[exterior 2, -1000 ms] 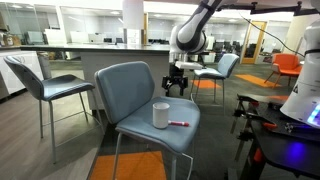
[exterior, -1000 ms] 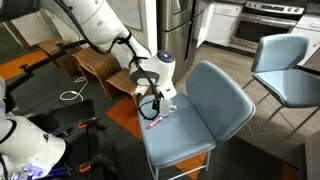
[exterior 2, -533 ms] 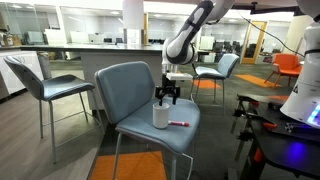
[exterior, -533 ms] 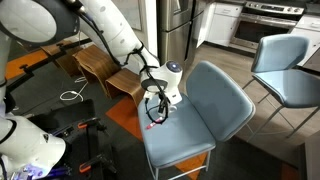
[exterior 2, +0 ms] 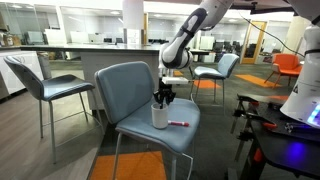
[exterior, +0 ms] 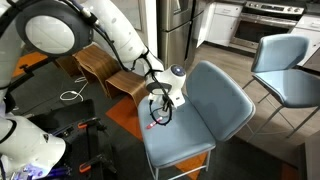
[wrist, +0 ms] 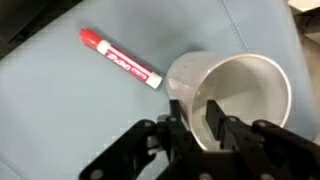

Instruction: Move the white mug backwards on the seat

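Note:
The white mug point(wrist: 245, 80) stands upright on the blue-grey seat point(exterior 2: 135, 128), near its front half, in both exterior views point(exterior: 160, 113). My gripper point(wrist: 197, 113) has come down over the mug's rim from above, one finger inside the cup and the other outside against the wall. The jaws are closing onto that wall. In an exterior view the gripper point(exterior 2: 162, 99) sits right on top of the mug point(exterior 2: 159, 116). The mug's handle is hidden.
A red marker pen point(wrist: 120, 58) lies on the seat just beside the mug point(exterior 2: 179, 123). The curved backrest point(exterior 2: 125, 85) rises behind. A second blue-grey chair point(exterior: 290, 65) stands farther off. Black equipment point(exterior 2: 270, 135) stands beside the chair.
The gripper dropped from above the seat down onto the mug, and its jaws went from wide open to partly closed, still closing on the rim wall. The mug has not moved.

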